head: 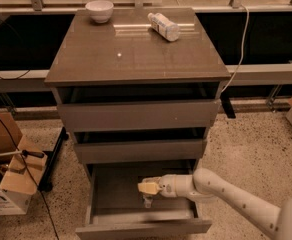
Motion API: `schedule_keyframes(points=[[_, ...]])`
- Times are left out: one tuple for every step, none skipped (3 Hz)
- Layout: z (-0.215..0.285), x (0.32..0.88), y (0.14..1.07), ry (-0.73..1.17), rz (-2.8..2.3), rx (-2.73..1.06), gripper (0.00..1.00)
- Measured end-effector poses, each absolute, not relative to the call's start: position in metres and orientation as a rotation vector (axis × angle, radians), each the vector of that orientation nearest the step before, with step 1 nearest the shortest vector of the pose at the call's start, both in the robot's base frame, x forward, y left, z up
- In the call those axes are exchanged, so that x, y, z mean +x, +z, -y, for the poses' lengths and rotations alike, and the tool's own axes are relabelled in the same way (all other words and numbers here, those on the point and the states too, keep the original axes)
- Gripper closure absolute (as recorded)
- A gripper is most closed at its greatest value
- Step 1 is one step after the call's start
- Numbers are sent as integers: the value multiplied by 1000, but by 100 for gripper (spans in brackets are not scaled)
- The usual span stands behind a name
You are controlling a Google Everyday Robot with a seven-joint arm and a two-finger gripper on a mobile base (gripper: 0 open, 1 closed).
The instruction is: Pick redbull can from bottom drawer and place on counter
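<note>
In the camera view the bottom drawer [117, 196] stands pulled out under two shallower drawers. The arm [231, 196] reaches into it from the right. The gripper [148, 187] hangs low over the middle of the drawer floor, and I cannot tell whether it is open or closed. A small silvery shape just below its tip looks like the redbull can [147, 201]. Whether the two touch is unclear.

The step in hand could be the grasp inside the drawer or already the lift out of it. Next, the can needs to come clear of the drawer above.

On the counter [136, 64], a white bowl [99, 10] sits at the far left corner. A plastic bottle [164, 26] lies near the far edge, so the near half suits the can.
</note>
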State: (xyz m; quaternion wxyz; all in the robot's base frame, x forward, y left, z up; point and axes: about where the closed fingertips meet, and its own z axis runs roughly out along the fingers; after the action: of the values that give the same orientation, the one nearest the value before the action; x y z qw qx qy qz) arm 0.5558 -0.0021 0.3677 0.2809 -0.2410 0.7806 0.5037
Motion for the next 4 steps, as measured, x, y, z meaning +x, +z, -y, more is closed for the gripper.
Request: schedule_keyframes(points=[[51, 556, 448, 1289, -2116, -586, 100], [79, 562, 524, 1187, -2165, -587, 100], [105, 588, 607, 1028, -2202, -618, 100], [123, 630, 714, 787, -2191, -706, 100]])
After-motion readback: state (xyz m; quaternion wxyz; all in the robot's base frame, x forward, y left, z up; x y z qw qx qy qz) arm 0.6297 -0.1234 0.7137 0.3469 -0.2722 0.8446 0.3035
